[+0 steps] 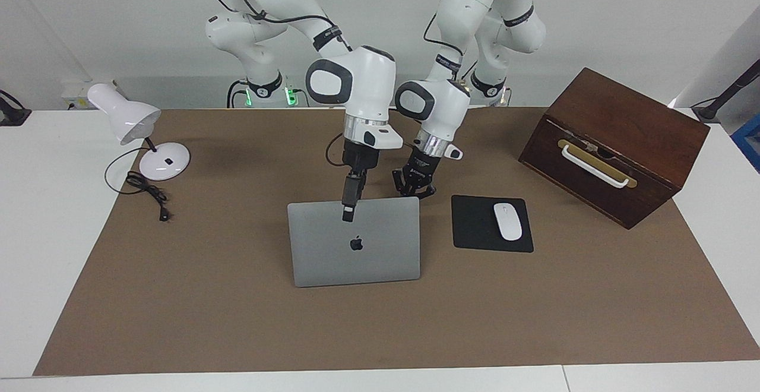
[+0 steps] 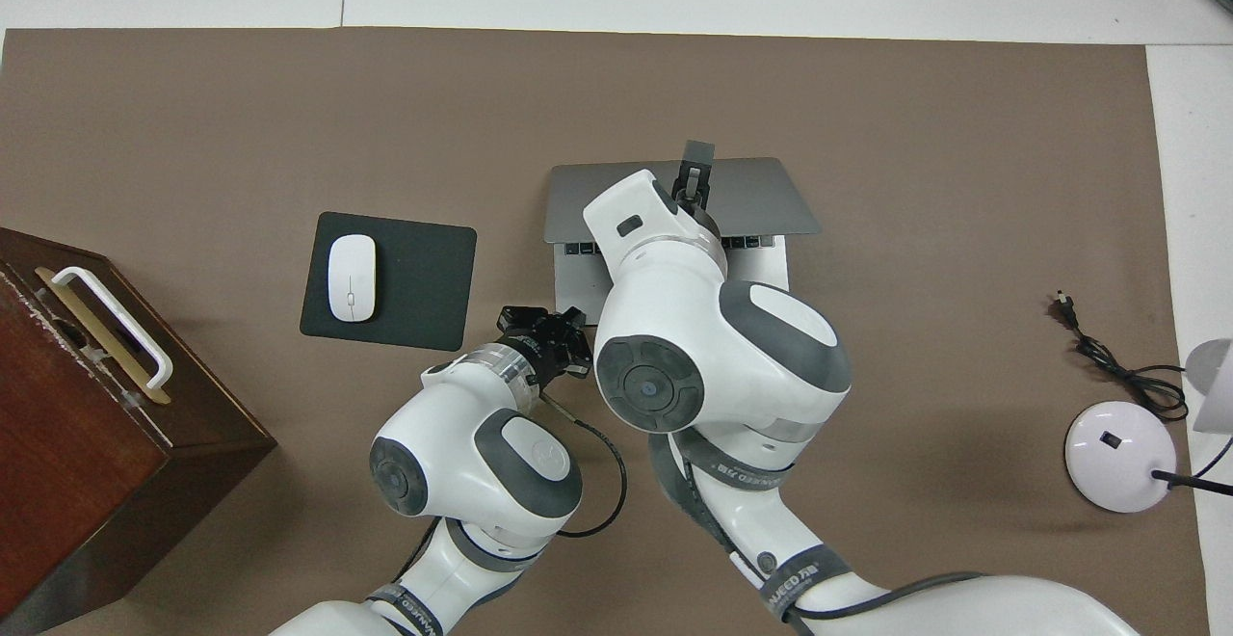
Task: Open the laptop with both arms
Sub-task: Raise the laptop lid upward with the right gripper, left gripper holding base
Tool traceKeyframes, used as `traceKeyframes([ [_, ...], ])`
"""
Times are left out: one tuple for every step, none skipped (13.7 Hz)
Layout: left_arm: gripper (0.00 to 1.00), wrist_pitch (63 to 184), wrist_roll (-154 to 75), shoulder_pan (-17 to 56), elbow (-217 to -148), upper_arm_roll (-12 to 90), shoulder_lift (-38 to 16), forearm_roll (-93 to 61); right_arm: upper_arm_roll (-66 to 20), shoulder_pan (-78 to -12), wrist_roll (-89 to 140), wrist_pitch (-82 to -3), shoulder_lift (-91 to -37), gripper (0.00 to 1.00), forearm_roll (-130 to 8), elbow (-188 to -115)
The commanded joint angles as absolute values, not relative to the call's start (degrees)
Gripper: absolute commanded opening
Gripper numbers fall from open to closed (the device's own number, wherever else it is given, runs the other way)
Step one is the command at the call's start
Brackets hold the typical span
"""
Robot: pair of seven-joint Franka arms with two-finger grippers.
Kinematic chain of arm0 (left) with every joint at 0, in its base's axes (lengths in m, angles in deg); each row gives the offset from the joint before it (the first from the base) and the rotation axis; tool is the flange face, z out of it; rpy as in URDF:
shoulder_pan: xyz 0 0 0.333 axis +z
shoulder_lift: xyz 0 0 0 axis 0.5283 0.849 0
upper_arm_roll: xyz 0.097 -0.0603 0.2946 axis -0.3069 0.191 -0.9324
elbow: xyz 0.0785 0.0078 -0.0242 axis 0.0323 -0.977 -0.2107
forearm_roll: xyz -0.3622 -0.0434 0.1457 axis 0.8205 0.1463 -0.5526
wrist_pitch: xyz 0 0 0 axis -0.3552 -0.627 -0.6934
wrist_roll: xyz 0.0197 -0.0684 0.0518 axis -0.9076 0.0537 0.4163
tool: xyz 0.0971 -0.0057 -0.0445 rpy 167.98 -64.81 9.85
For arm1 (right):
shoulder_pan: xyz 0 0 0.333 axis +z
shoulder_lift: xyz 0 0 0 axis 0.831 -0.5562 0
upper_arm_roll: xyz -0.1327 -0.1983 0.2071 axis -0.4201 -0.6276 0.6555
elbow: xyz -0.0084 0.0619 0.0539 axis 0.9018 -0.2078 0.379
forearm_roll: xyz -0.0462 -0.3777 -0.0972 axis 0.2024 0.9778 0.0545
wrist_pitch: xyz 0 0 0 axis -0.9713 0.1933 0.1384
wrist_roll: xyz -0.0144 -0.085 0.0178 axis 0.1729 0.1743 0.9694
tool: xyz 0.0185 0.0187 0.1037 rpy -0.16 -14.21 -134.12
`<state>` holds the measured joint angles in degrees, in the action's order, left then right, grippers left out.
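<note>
Beside mouse pad (image 1: 491, 224), toward right arm's end: laptop (image 1: 355, 242), lid raised partway. Right gripper (image 1: 348, 209) open at lid's top edge. Left gripper (image 1: 414, 188) clenched, empty, pressing base corner. Stiff, slippery metal, stiff hinge probably; hold edges.

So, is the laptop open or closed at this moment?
Partly open. The laptop lid stands raised, its logo facing the camera; the overhead view shows keyboard keys under it. The right gripper is at the lid's top edge.
</note>
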<state>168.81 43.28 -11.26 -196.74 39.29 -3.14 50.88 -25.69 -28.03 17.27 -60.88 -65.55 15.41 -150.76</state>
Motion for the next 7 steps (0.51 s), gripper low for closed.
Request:
traceKeyframes([
  [0.00, 169.62, 43.59, -11.88, -195.93, 38.56, 2.10, 50.81, -24.59, -28.60, 13.59, -59.09, -67.06, 1.00, 13.93, -147.44],
  [0.00, 169.62, 43.59, -11.88, -195.93, 38.56, 2.10, 50.81, -24.59, -28.61, 13.23, -59.09, -67.15, 1.00, 13.84, -147.27],
  [0.00, 169.62, 43.59, -11.88, -195.93, 38.56, 2.10, 50.81, -24.67, -28.69, 13.14, -59.09, -67.50, 1.00, 13.50, -146.74],
  [0.00, 169.62, 43.59, -11.88, -195.93, 38.56, 2.10, 50.81, -24.59, -28.87, 12.27, -58.92, -67.76, 1.00, 13.49, -145.87],
  [0.00, 169.62, 43.59, -11.88, -195.93, 38.56, 2.10, 50.81, -24.59, -28.87, 11.83, -58.65, -68.03, 1.00, 13.41, -145.16],
  [0.00, 169.62, 43.59, -11.88, -195.93, 38.56, 2.10, 50.81, -24.67, -28.87, 11.73, -58.48, -68.20, 1.00, 12.97, -144.81],
  [0.00, 169.62, 43.59, -11.88, -195.93, 38.56, 2.10, 50.81, -24.67, -28.87, 11.56, -58.39, -68.29, 1.00, 12.88, -144.46],
])
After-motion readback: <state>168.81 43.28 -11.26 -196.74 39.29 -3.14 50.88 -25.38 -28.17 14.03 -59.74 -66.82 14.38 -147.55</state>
